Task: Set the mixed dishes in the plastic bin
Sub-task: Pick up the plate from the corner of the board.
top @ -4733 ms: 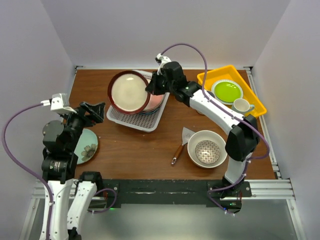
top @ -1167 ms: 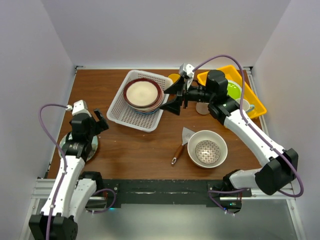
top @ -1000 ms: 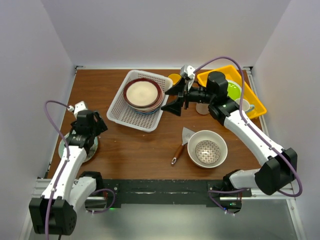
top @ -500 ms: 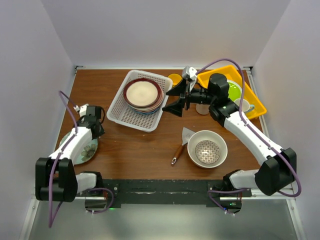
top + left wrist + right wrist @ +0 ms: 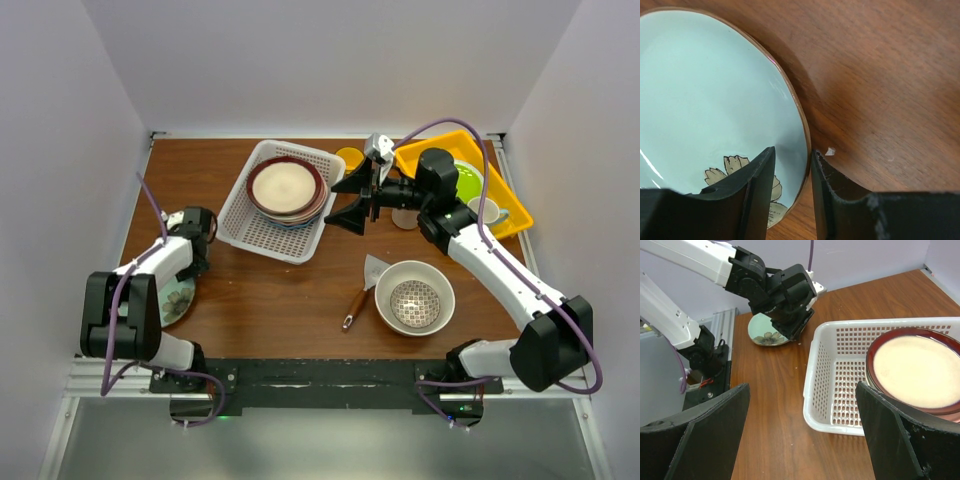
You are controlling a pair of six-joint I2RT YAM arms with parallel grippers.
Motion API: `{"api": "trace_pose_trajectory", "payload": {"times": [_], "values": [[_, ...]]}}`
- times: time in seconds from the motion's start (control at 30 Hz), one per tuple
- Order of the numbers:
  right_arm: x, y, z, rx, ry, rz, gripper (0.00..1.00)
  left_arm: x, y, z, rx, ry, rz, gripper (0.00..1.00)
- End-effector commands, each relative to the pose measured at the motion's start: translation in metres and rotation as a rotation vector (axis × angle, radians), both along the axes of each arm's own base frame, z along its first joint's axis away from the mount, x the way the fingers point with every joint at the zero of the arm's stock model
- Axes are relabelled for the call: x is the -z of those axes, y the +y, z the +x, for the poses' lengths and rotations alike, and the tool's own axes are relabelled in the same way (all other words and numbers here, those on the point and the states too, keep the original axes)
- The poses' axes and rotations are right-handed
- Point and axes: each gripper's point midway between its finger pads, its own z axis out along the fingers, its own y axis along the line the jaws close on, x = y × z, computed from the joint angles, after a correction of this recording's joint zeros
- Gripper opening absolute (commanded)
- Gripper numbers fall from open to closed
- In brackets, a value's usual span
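The pale green plate [image 5: 176, 300] [image 5: 705, 100] lies at the table's left edge. My left gripper [image 5: 193, 272] [image 5: 793, 155] is down on its right rim, one finger over the glaze and the other outside, partly open round the rim. The white plastic bin [image 5: 240, 228] [image 5: 830, 385] holds a stack topped by the red-rimmed cream plate [image 5: 285, 186] [image 5: 915, 370]. My right gripper [image 5: 352, 200] [image 5: 800, 390] hangs wide open and empty just right of the bin. The large cream bowl [image 5: 392, 285] holds the small patterned bowl [image 5: 414, 303]. A yellow mug [image 5: 349, 157] stands behind the right gripper.
A yellow tray [image 5: 440, 150] at the back right carries a lime-green plate [image 5: 468, 180] and a cream mug [image 5: 485, 210]. A wooden-handled spatula [image 5: 362, 285] lies left of the large bowl. Walls close in on three sides.
The left arm has dropped to the pale green plate and its jaws have narrowed round the rim. The red-rimmed plate, held over the bin earlier, now rests in it. The right arm moved up and away, its jaws now open.
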Motion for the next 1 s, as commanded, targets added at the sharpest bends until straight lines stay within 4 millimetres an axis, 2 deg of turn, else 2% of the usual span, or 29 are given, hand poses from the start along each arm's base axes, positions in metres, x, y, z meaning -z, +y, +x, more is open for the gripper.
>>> {"api": "trace_pose_trajectory", "payload": {"times": [0.0,0.27,0.53,0.8,0.97], "values": [[-0.018,-0.002,-0.009,-0.027,-0.06,0.037,0.91,-0.006,0.003,0.011,-0.009,-0.02,0.02,0.41],[-0.019,-0.003,-0.009,-0.025,-0.06,0.04,0.91,0.011,0.0,0.005,-0.008,0.064,0.004,0.44],[-0.02,-0.003,-0.01,-0.027,-0.061,0.041,0.9,0.011,0.004,0.005,-0.029,0.092,0.03,0.26],[-0.021,-0.004,-0.009,-0.024,-0.061,0.043,0.91,-0.015,0.01,0.011,-0.045,0.02,0.062,0.01],[-0.019,-0.006,-0.006,-0.014,-0.055,0.042,0.91,-0.043,0.009,0.017,-0.049,-0.083,0.051,0.0]]}}
